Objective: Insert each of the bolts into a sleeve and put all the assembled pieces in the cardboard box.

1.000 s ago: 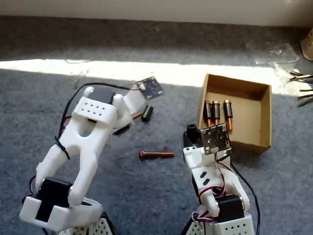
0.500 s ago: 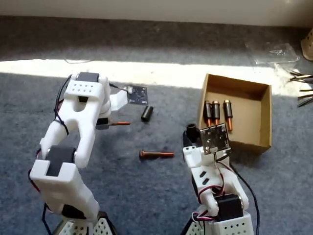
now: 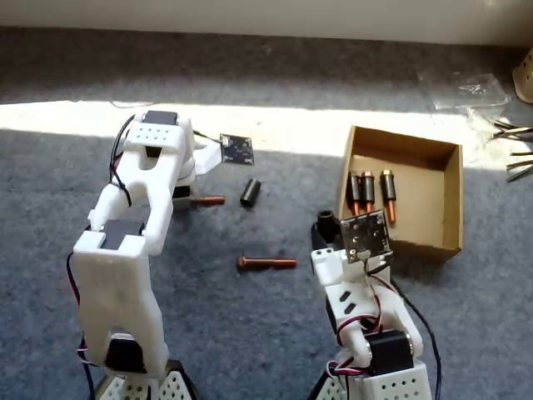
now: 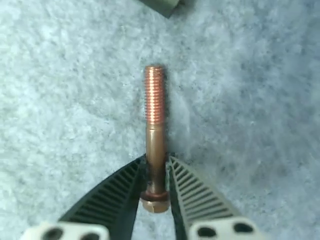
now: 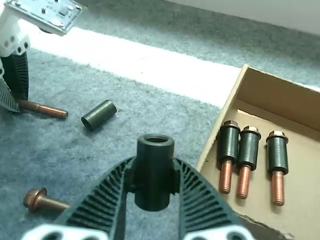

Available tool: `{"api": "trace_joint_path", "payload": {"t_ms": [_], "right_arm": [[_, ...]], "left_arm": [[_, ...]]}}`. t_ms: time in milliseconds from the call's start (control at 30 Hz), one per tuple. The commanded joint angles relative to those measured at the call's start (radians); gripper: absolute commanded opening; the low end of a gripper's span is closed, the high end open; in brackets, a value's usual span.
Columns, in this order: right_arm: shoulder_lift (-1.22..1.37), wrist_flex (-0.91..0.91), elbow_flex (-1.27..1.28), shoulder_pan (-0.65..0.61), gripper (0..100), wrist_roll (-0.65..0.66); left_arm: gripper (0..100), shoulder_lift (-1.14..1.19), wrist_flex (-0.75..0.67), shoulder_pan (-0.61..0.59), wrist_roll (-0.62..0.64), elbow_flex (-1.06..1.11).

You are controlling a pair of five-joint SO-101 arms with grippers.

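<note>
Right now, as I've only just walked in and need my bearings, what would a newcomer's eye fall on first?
The left gripper clamps a copper bolt by its head end, down at the grey carpet, while the right gripper holds a black sleeve upright beside the cardboard box. In the box lie three finished pieces side by side. A spare bolt and a spare sleeve lie between the arms.

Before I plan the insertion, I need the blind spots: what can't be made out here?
- High view: the held bolt's head, hidden under the left arm.
- Left wrist view: most of the loose sleeve, cut off by the edge.
- Right wrist view: the loose bolt's tip, behind the right jaws; part of the cardboard box, past the edge.
- High view: the held sleeve's lower part, hidden among the dark right jaws.
</note>
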Motion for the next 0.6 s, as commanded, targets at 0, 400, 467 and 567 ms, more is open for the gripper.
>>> {"api": "trace_joint_path", "payload": {"t_ms": [0, 400, 467, 567], "right_arm": [[0.001, -0.027, -0.012, 0.007, 0.4, -0.002], [0.001, -0.027, -0.012, 0.005, 0.4, -0.002], [0.001, -0.027, -0.012, 0.005, 0.4, -0.002], [0.001, -0.027, -0.012, 0.005, 0.4, -0.002]], "left_arm": [[18, -0.018, 0.092, -0.013, -0.011, -0.090], [19, -0.019, 0.192, -0.008, 0.180, -0.216], [19, -0.019, 0.193, -0.007, 0.338, -0.283], [19, -0.019, 0.207, 0.004, 0.628, -0.371]]}}
